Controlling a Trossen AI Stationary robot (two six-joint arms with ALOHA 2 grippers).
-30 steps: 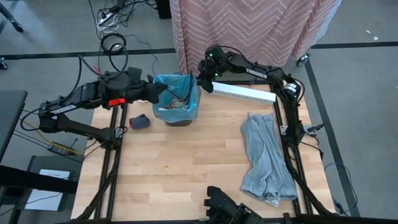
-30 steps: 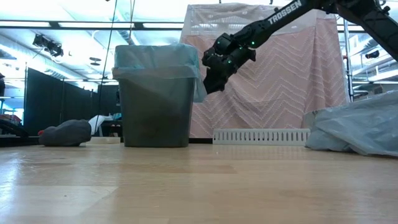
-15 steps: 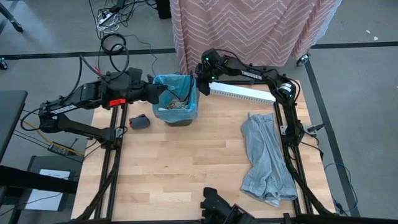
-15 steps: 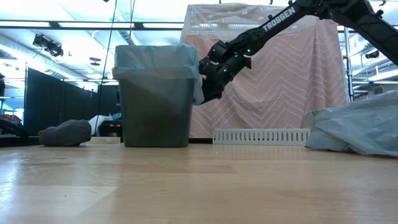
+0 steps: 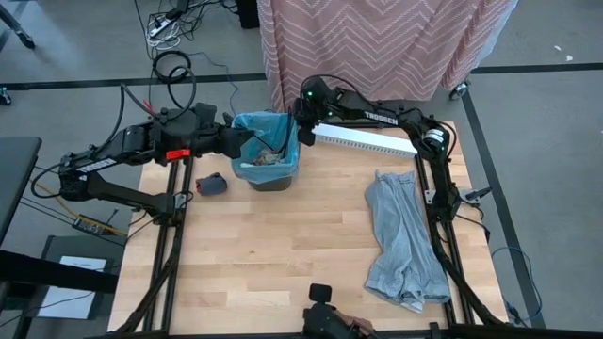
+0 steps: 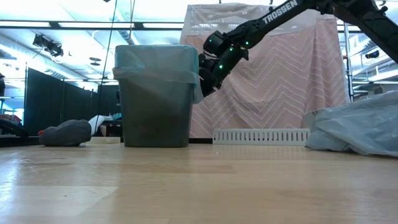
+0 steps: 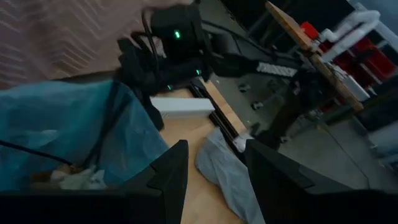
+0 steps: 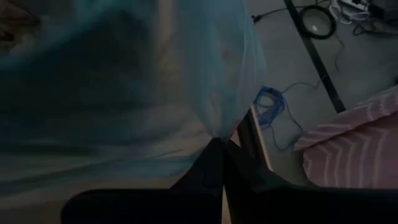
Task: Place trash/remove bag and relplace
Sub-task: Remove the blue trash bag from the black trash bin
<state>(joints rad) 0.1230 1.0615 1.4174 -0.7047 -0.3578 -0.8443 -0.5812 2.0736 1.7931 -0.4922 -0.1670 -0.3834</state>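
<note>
Since a second ago the right gripper has travelled in from just off the bin's side to its rim, and its fingers have gone from apart to clenched on a pinch of the blue bag. Everything else sits where it did.

Bench: wooden, carries all of it. Grey plastic bag lies well off from either set of fingers, beyond the white slotted strip that runs just under the right arm.

Bin: dark, upright, standing between the two grippers. Bag liner folded over its rim all round. Right fingers grasp the overhang at the side nearest them; judged reason, to peel the liner off the rim so it can be lifted out.

Left gripper: at the opposite rim, fingers spread apart and holding nothing, poised over the bag edge, likely to steady or take that side next.

Trash: inside the lined bin, low down, brown and white scraps showing below the left fingers in the left wrist view. Placing step looks done; bag removal just starting.

Small dark lump: on the bench beside the bin, near the left arm, untouched.
</note>
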